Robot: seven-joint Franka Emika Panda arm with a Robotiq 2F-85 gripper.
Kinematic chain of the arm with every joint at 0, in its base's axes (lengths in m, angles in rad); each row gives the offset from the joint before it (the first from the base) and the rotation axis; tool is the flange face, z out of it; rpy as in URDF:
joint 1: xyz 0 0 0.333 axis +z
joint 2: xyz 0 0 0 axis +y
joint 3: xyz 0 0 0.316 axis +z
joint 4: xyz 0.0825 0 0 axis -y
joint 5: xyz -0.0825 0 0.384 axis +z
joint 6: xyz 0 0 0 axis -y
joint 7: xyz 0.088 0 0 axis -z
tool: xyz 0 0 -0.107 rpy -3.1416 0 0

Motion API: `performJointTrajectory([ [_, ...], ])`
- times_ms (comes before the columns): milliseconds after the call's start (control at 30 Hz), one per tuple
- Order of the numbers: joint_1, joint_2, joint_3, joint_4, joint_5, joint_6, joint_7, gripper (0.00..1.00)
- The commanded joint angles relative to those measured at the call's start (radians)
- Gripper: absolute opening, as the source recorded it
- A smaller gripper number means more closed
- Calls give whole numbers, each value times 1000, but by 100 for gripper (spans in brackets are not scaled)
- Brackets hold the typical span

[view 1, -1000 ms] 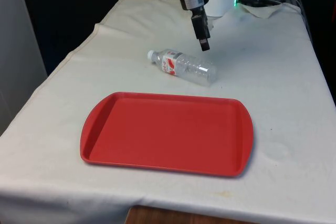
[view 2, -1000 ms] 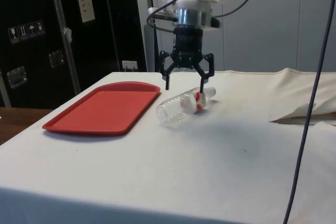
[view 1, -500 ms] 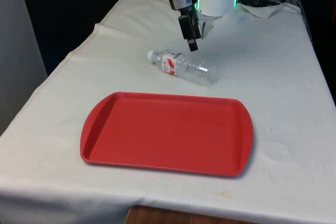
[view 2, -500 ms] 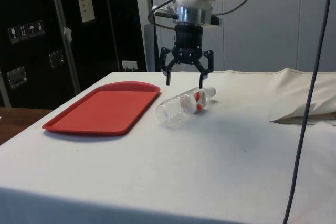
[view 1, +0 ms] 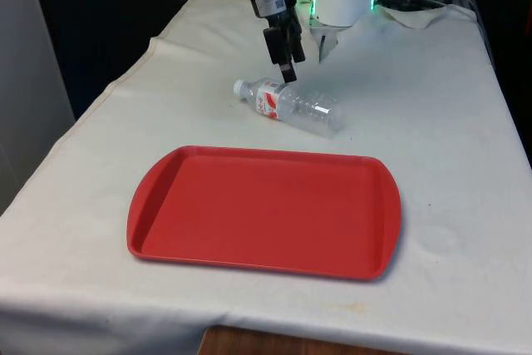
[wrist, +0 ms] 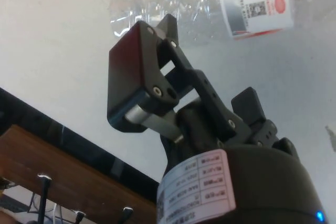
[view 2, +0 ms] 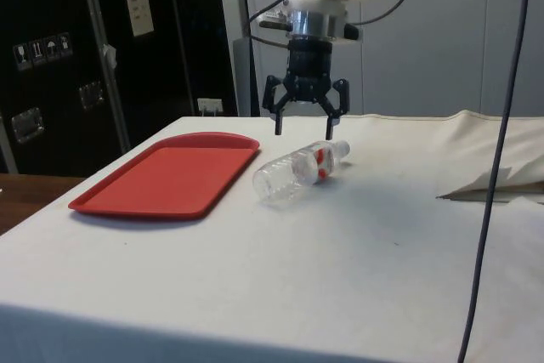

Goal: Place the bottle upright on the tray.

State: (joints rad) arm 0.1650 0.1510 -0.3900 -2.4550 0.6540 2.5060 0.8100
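A clear plastic bottle [view 1: 291, 106] with a red-and-white label lies on its side on the white cloth, its white cap [view 1: 239, 86] pointing to the front view's left. My gripper [view 1: 288, 71] hangs open just above it, near the label end. In the side view the gripper [view 2: 303, 130] has its fingers spread wide over the bottle [view 2: 297, 172], not touching it. The red tray [view 1: 266, 209] lies flat in front of the bottle, nearer the table's front edge, with nothing on it. In the wrist view one finger [wrist: 139, 74] stands beside the bottle's label [wrist: 257, 3].
Crumpled cloth and cables [view 1: 416, 2] lie at the table's far end on the front view's right. A cable [view 2: 501, 125] hangs down in the side view. The table's edge runs close along the tray [view 2: 170, 174].
The gripper has moved towards the front view's left, from over the bottle's base end to over its label end. It stays open. Bottle and tray have not moved.
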Motion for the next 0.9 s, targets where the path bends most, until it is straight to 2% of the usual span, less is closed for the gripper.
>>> performJointTrajectory([
  [0, -5, 3, 3, 6, 24, -7, -12, 100],
  [67, -6, 9, 0, 10, 36, -12, -12, 100],
  [100, -2, 10, -4, 7, 17, -9, 0, 100],
  [133, -7, 11, 0, 11, 42, -13, -12, 100],
  [333, -7, 22, 1, 14, 83, -17, -11, 100],
  [367, -3, 22, -4, 10, 58, -13, 0, 100],
  [400, -7, 25, 1, 13, 98, -18, -10, 100],
  [667, -7, 36, 0, 9, 154, -21, -12, 100],
  [700, -3, 38, -4, 8, 133, -19, -1, 100],
  [733, -7, 37, 0, 8, 160, -20, -12, 100],
  [867, -7, 44, -1, 6, 178, -20, -11, 100],
])
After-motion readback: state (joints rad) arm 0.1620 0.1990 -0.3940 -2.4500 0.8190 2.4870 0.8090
